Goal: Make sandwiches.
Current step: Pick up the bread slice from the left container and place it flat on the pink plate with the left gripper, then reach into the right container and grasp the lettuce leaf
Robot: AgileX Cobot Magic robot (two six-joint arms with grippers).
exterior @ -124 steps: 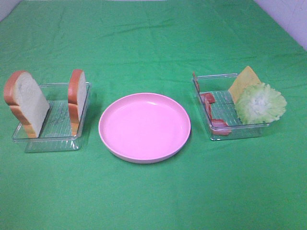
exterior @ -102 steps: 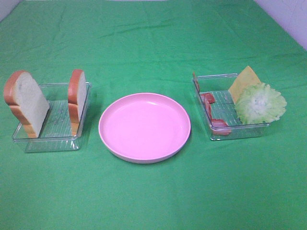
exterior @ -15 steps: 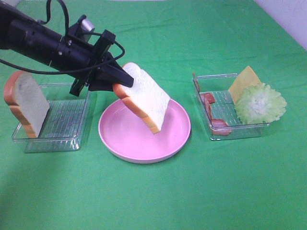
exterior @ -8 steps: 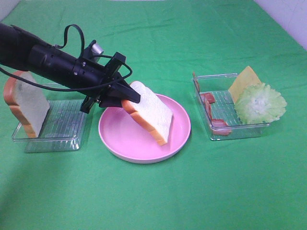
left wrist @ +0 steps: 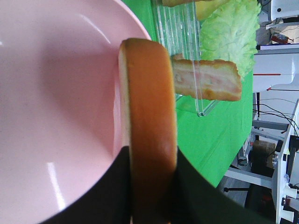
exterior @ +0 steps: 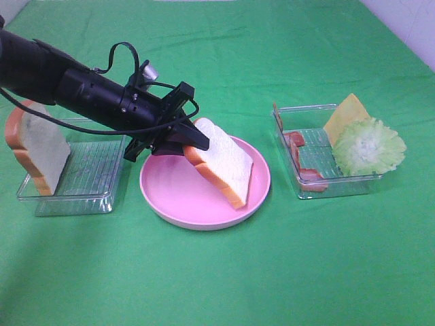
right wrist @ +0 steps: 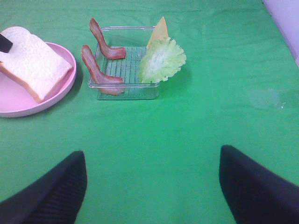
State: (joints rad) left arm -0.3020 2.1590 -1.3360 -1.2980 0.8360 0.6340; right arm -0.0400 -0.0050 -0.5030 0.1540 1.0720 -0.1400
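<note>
My left gripper (exterior: 194,139) is shut on one crust end of a white bread slice (exterior: 224,163). The slice hangs tilted over the pink plate (exterior: 170,197), its low end down at the plate's right side. In the left wrist view the crust (left wrist: 147,102) runs between the black fingers (left wrist: 112,186). A second bread slice (exterior: 37,146) leans in the left clear tray (exterior: 88,183). The right tray (exterior: 319,146) holds bacon strips (exterior: 302,173), lettuce (exterior: 369,146) and cheese (exterior: 348,112). My right gripper (right wrist: 154,186) is open over bare cloth, short of that tray (right wrist: 126,88).
A green cloth covers the table. The left arm reaches in from the upper left, across the left tray's far side. The right wrist view shows the bacon (right wrist: 96,67), lettuce (right wrist: 161,58) and cheese (right wrist: 160,29), with the plate (right wrist: 14,105) off to one side.
The left arm has carried the bread slice rightward and down, from above the plate to low over it. The right side has not changed.
</note>
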